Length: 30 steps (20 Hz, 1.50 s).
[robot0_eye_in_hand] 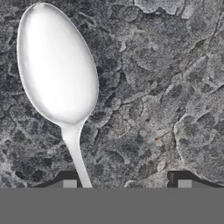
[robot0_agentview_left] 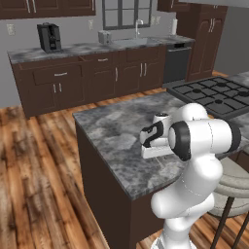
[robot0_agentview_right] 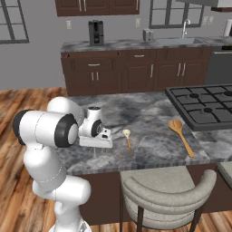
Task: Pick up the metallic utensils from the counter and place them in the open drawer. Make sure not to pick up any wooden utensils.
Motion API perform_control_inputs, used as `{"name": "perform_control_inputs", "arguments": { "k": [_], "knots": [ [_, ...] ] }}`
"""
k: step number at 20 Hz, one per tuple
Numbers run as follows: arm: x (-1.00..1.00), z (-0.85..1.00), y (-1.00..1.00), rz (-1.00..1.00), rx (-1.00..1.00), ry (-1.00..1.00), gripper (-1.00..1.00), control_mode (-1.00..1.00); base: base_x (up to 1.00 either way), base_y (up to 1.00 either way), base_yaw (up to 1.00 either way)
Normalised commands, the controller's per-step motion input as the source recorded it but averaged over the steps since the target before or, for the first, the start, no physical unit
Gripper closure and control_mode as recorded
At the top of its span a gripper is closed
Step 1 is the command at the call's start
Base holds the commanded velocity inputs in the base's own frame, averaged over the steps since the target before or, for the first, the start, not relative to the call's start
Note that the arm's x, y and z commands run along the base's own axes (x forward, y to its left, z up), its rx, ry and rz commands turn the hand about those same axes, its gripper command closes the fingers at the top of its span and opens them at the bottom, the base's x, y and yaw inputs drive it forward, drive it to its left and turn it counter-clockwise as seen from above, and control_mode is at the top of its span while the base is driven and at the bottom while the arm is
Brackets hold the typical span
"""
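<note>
Down on the tabletop [robot0_eye_in_hand: 175, 87], my pincer [robot0_eye_in_hand: 127, 183] sat spread around the spoon [robot0_eye_in_hand: 59, 70] handle; next I'd reckon squeezing, then lifting.

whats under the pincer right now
A silver spoon lies flat on the marbled counter under the pincer, its handle running down between the tips. The handle's end is cut off from sight.
</note>
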Motion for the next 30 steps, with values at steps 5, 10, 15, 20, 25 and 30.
{"name": "perform_control_inputs", "arguments": {
  "k": [5,10,15,20,25,30],
  "knots": [
    [0.00,-0.07,0.13,0.00,0.00,0.01,1.00,-1.00,0.00,0.00,0.00],
    [-0.02,0.00,0.31,0.00,0.00,0.00,1.00,-1.00,0.00,0.00,0.00],
    [-0.01,0.00,0.24,0.00,0.00,0.00,1.00,-1.00,0.00,0.00,0.00],
    [-0.10,0.27,0.33,0.00,0.00,-0.01,1.00,-1.00,0.00,0.00,0.00],
    [-0.63,0.97,0.22,-0.01,0.02,-0.05,1.00,-1.00,0.00,0.00,0.00],
    [-0.94,1.00,0.11,-0.07,0.05,0.00,1.00,-1.00,0.00,0.00,0.00]
  ]
}}
